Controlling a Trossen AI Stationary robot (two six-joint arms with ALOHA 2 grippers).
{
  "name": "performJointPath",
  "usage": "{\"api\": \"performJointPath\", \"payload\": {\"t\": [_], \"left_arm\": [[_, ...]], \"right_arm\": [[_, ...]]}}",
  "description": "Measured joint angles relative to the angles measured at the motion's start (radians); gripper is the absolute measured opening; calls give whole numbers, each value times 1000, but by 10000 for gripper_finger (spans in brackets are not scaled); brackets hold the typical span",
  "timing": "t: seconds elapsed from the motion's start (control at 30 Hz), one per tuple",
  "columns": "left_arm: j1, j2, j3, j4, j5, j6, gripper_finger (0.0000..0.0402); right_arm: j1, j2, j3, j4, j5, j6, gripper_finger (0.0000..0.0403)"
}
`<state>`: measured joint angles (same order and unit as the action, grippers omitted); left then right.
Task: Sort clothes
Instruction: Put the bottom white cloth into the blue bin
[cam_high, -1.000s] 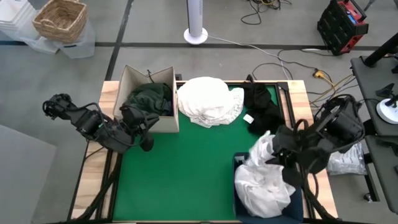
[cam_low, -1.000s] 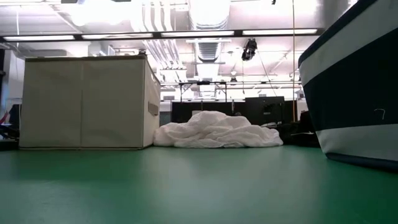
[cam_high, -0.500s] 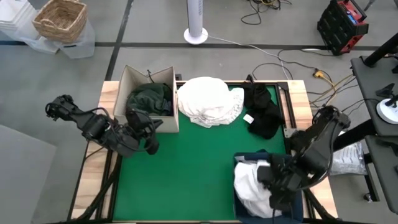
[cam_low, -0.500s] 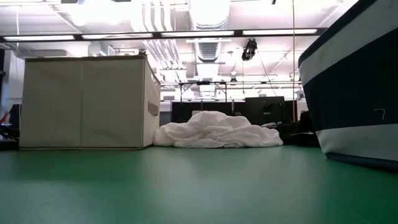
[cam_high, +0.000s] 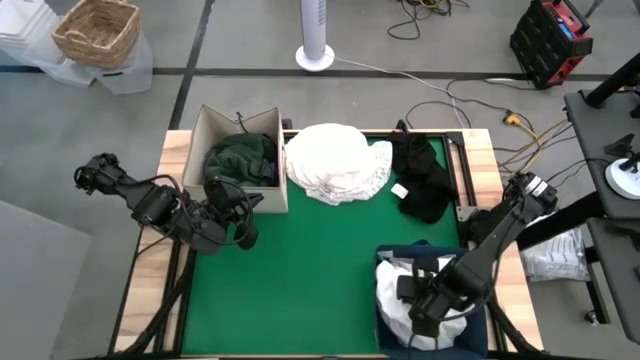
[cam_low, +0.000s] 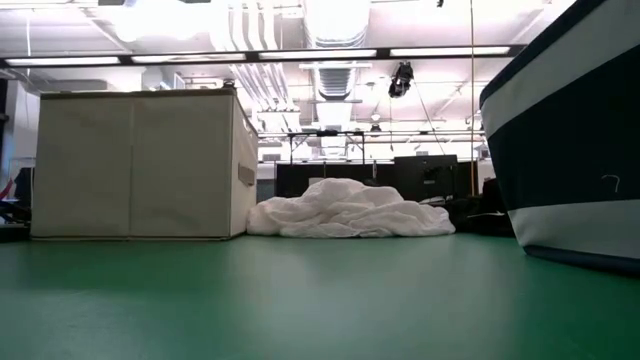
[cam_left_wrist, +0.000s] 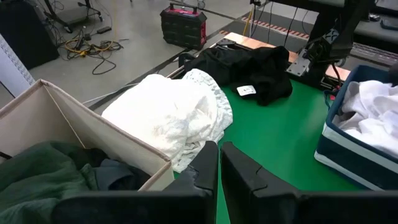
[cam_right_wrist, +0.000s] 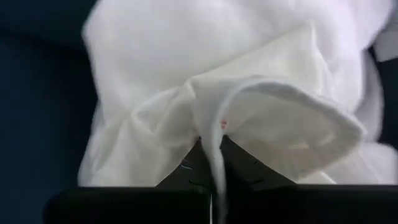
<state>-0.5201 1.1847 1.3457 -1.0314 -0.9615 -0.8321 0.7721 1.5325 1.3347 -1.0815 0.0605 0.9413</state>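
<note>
The right hand (cam_high: 418, 312) pinched a white garment (cam_right_wrist: 249, 112) down inside the navy bin (cam_high: 385, 262) at the bench's near right corner; the left hand (cam_left_wrist: 219, 163), fingers pressed together, hovered beside the cardboard box (cam_high: 222, 128).

The left arm reaches in from nine o'clock, its left gripper (cam_high: 243, 232) high over the table's left side, fingers (cam_left_wrist: 205, 163) pressed together with nothing between them. The right arm folds down from three o'clock toward five o'clock, its right gripper (cam_high: 418, 312) pointing downward, fingers (cam_right_wrist: 236, 163) pinching a fold of white garment (cam_right_wrist: 273, 118).
</note>
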Motion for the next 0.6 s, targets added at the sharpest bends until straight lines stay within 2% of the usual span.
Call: {"api": "performJointPath", "payload": {"t": [0.33, 0.47, 0.6], "left_arm": [[0, 0, 0, 5, 1, -19, 0], [0, 0, 0, 8, 2, -19, 0], [0, 0, 0, 8, 2, -19, 0]], "right_arm": [[-13, 21, -310, 431, -9, 66, 9], [-13, 31, -365, 478, -9, 95, 9], [-13, 30, -388, 479, -9, 57, 11]]}}
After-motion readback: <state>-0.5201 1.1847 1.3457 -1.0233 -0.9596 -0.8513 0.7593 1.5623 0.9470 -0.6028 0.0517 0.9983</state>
